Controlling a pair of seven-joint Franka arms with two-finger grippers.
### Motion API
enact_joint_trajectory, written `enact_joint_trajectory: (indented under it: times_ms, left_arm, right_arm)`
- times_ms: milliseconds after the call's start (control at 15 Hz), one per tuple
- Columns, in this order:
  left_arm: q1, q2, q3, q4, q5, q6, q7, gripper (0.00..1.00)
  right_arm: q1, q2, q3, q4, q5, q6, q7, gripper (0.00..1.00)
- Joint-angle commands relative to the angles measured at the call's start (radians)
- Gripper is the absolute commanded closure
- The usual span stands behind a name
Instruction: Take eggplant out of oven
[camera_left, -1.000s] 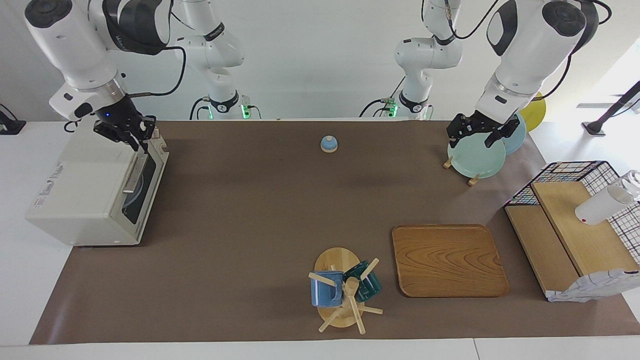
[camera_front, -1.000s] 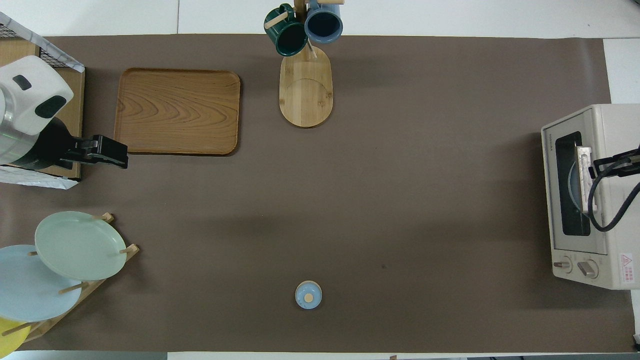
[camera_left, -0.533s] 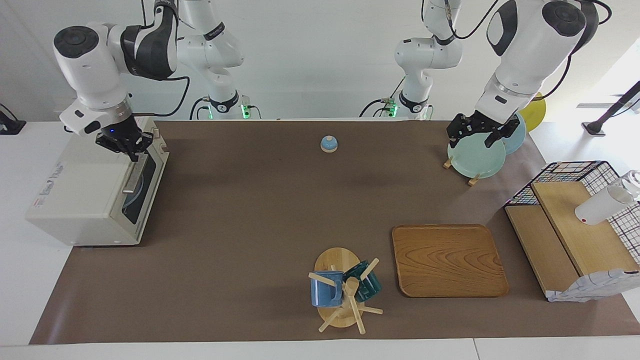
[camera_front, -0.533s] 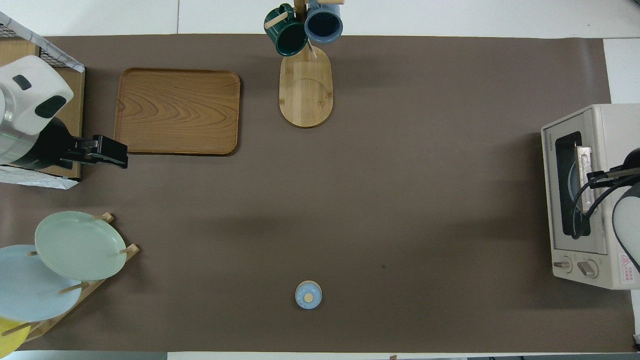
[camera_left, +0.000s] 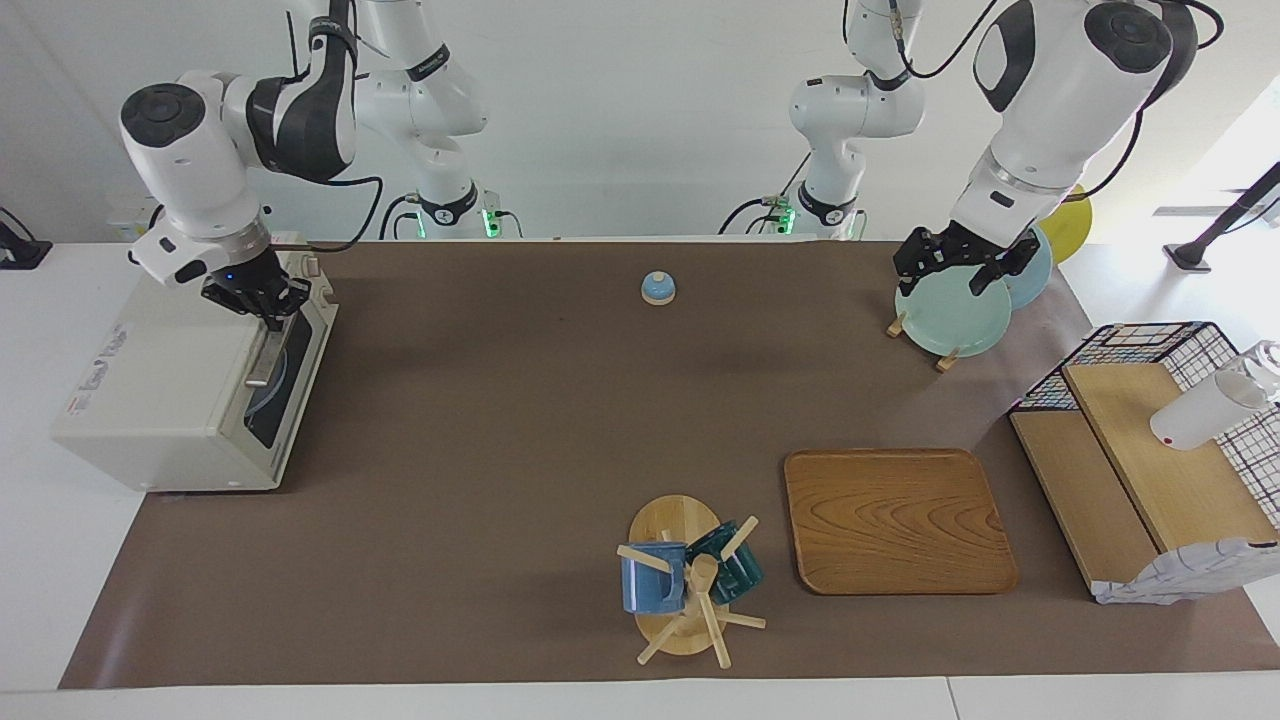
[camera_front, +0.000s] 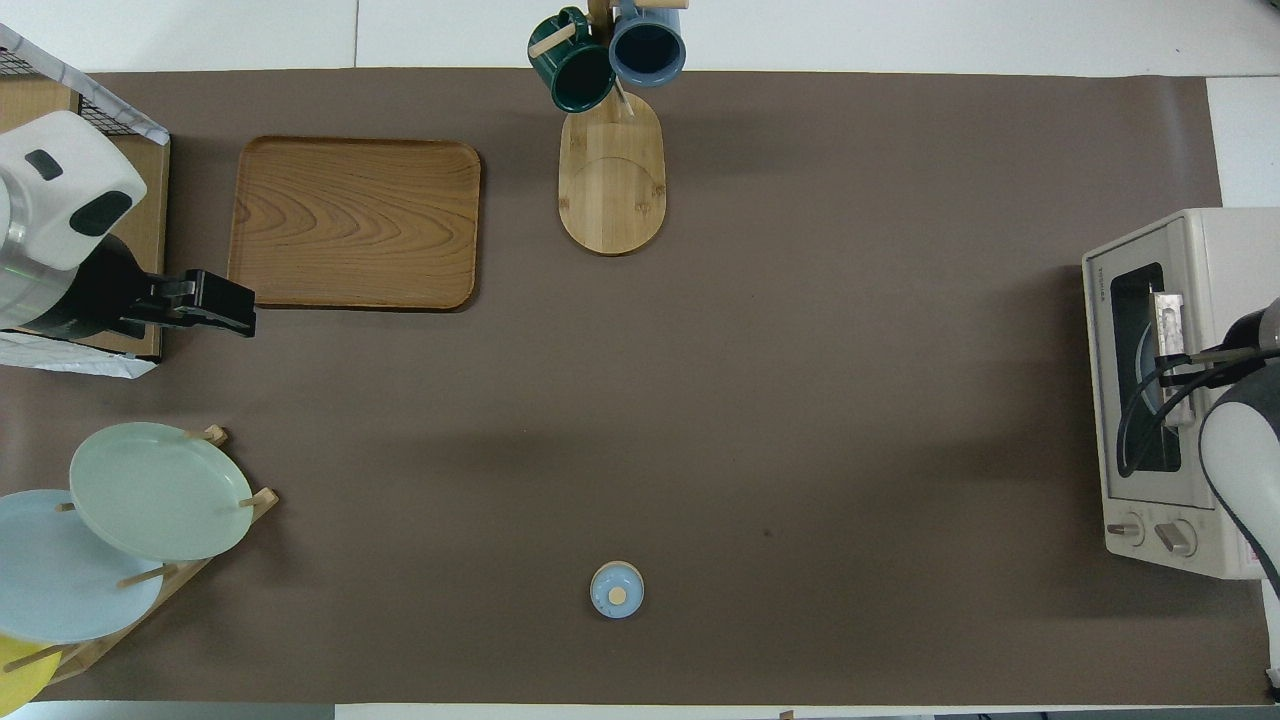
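The cream-white oven (camera_left: 160, 380) stands at the right arm's end of the table, and also shows in the overhead view (camera_front: 1215, 250). Its glass door is closed, with the metal bar handle (camera_left: 262, 358) across the front. My right gripper (camera_left: 268, 305) is down at the end of the handle nearer the robots, also in the overhead view (camera_front: 1180, 362). The eggplant is hidden; only a pale round shape shows through the glass. My left gripper (camera_left: 948, 277) is open and empty, waiting high between the wooden tray and the plate rack.
A small blue bell (camera_left: 657, 288) sits near the robots at mid-table. A mug tree (camera_left: 690, 580) with two mugs and a wooden tray (camera_left: 897, 520) lie farther out. A plate rack (camera_left: 950, 315) and a wire basket with wooden shelf (camera_left: 1150, 450) are at the left arm's end.
My right gripper has come down from above the oven's top front edge onto the handle, and the arm's forearm has swung in over the oven. The left arm has not moved.
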Motion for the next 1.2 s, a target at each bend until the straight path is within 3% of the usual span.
enact_joint_trajectory:
  times_ms: [0,267,867,1133]
  left_arm:
    - [0.001,-0.026,0.002,-0.024,0.018,-0.003,0.003,0.00]
    - [0.001,-0.026,0.002,-0.024,0.018,0.000,0.003,0.00]
    - [0.001,-0.026,0.002,-0.023,0.018,0.000,0.001,0.00]
    - [0.009,-0.027,0.002,-0.024,0.020,0.002,0.003,0.00]
  right_arm:
    - [-0.017,-0.009,0.007,-0.041,-0.017,0.065,0.014,1.00]
    - [-0.012,0.000,0.007,-0.052,-0.016,0.072,0.012,1.00]
    - [0.065,0.138,0.012,-0.060,-0.007,0.240,0.048,1.00]
    - [0.078,0.158,0.018,-0.121,0.053,0.358,0.049,1.00]
